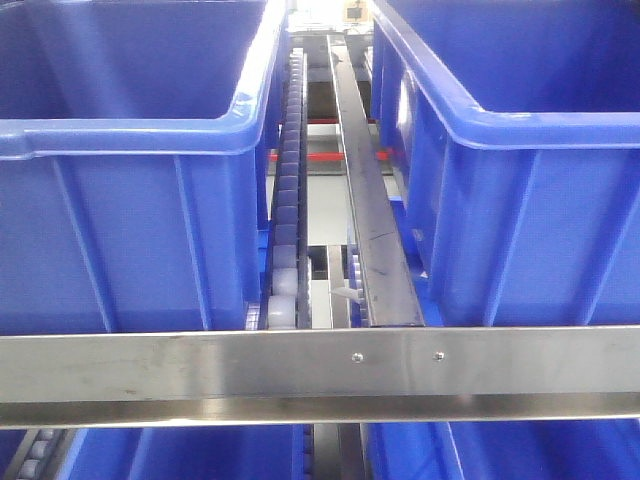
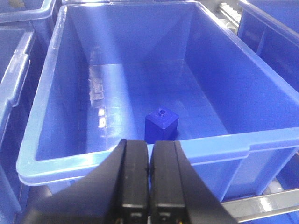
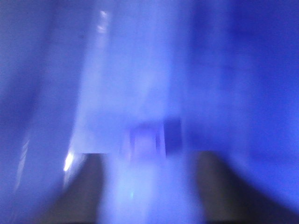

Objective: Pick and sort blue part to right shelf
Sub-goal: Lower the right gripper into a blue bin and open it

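The blue part is a small dark-blue cube with a round stud on its top face. In the left wrist view it sits just below the middle of the frame, on the floor of a large open blue crate, near the crate's front wall. The left gripper fills the bottom centre of that view, its black jaws clenched together with nothing between them, above the crate's near rim.

The right wrist view is heavily blurred. A small blue block-like shape shows just below centre against a blue surface; it may be a blue part, but I cannot tell. The right gripper has its dark jaws spread wide at the lower left and lower right, holding nothing.

In the front view the right shelf shows its steel front rail across the lower frame, a grey roller track running up the middle, and blue crates on either side.
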